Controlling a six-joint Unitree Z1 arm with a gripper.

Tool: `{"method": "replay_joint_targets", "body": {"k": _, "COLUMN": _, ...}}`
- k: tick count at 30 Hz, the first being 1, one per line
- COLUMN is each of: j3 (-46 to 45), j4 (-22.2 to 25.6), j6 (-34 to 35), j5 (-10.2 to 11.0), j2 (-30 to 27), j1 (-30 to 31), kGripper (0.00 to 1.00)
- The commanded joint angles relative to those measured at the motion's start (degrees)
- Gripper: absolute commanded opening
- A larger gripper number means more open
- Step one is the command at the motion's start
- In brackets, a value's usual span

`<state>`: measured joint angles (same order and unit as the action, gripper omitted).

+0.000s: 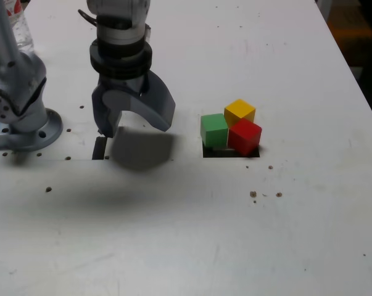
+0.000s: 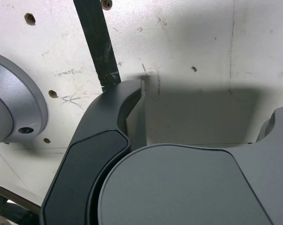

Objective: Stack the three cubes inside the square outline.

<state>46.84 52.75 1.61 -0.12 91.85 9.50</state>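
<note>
The three cubes sit bunched together at the exterior view's right: green cube (image 1: 214, 129), yellow cube (image 1: 239, 111) behind it, red cube (image 1: 245, 136) in front, all touching. They rest over the square outline (image 1: 232, 153), of which only the black front edge shows beneath them. My gripper (image 1: 133, 127) hangs just above the table well to the exterior view's left of the cubes, open, with nothing between its fingers. In the wrist view the gripper (image 2: 204, 105) shows only bare shadowed table between the jaws; no cubes appear there.
A short black tape strip (image 1: 100, 148) (image 2: 96, 42) lies on the table under the gripper. The arm's grey base (image 1: 25, 120) (image 2: 10, 108) stands at the exterior view's far left, a clear bottle (image 1: 19, 28) behind it. Small dark specks (image 1: 253, 194) dot the white table.
</note>
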Motion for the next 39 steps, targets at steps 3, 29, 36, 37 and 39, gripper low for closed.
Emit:
{"method": "replay_joint_targets", "body": {"k": 3, "j3": 0.71, "j4": 1.04, "j6": 0.05, "j5": 0.08, "j2": -0.36, "j1": 0.08, "kGripper": 0.96}}
{"method": "replay_joint_targets", "body": {"k": 29, "j3": 7.32, "j4": 6.58, "j6": 1.53, "j5": 1.34, "j2": -0.73, "j1": 3.04, "kGripper": 0.96}}
{"method": "replay_joint_targets", "body": {"k": 36, "j3": 15.89, "j4": 12.85, "j6": 2.52, "j5": 0.88, "j2": -0.65, "j1": 5.08, "kGripper": 0.96}}
{"method": "replay_joint_targets", "body": {"k": 37, "j3": 17.32, "j4": 13.52, "j6": 2.54, "j5": 0.74, "j2": -0.53, "j1": 5.2, "kGripper": 0.96}}
{"method": "replay_joint_targets", "body": {"k": 39, "j3": 19.52, "j4": 14.31, "j6": 2.59, "j5": 0.35, "j2": -0.22, "j1": 5.42, "kGripper": 0.96}}
